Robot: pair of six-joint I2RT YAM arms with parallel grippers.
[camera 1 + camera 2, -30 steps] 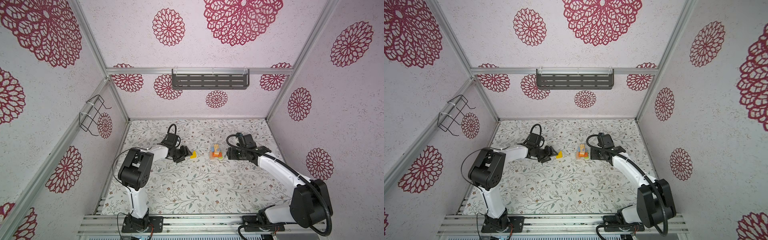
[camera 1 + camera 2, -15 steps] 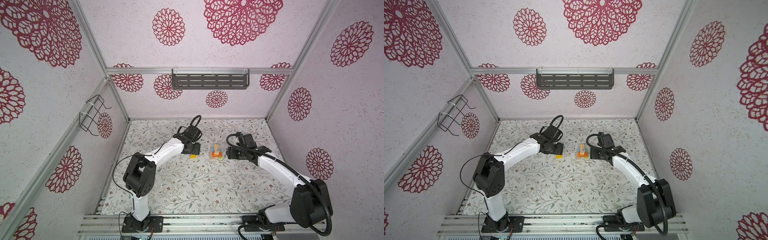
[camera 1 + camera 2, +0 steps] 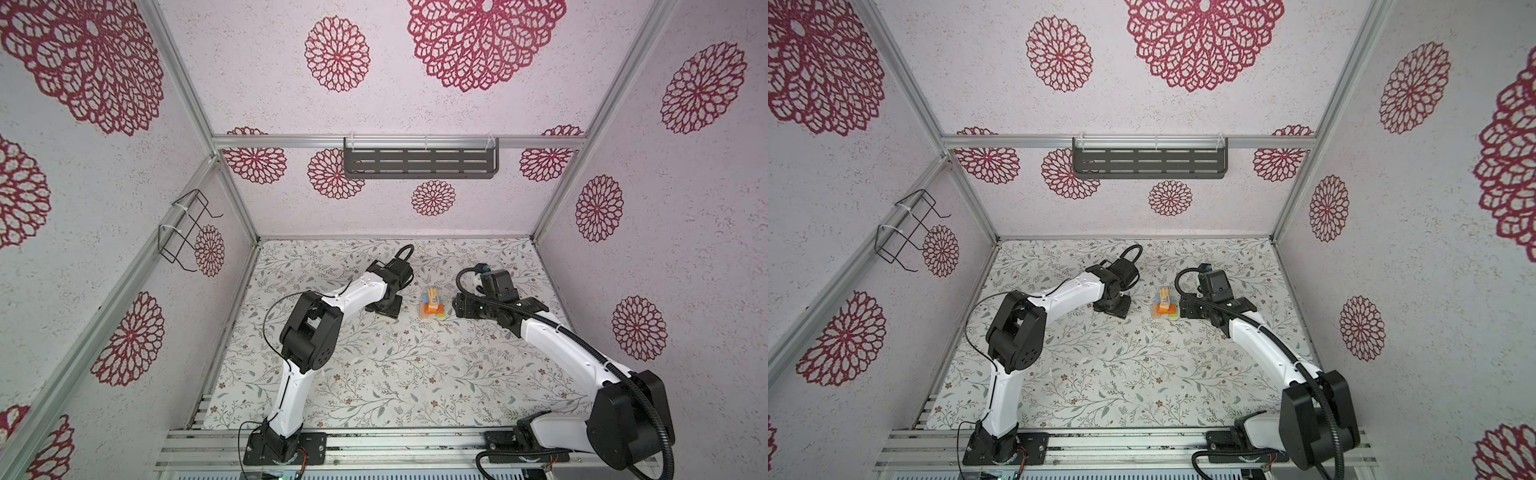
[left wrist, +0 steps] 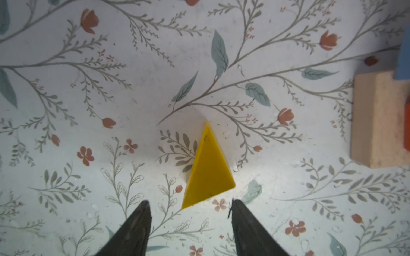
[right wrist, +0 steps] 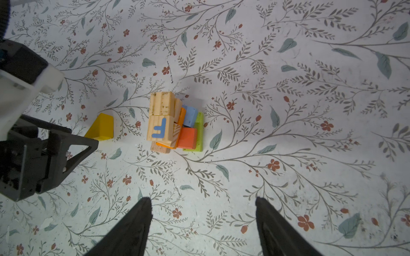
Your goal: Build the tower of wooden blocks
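Tower stands mid-mat btw the two arms, seen in both top views. R wrist cam: lime bar + tan block at base, orange and blue blocks above, two natural cubes on top, one w/ blue F. Yellow wedge lies on mat just beside it, apart, not stacked. L gripper over wedge, jaws spread, wedge's near end just btw tips, nothing pinched. R gripper on other side, jaws wide, empty.
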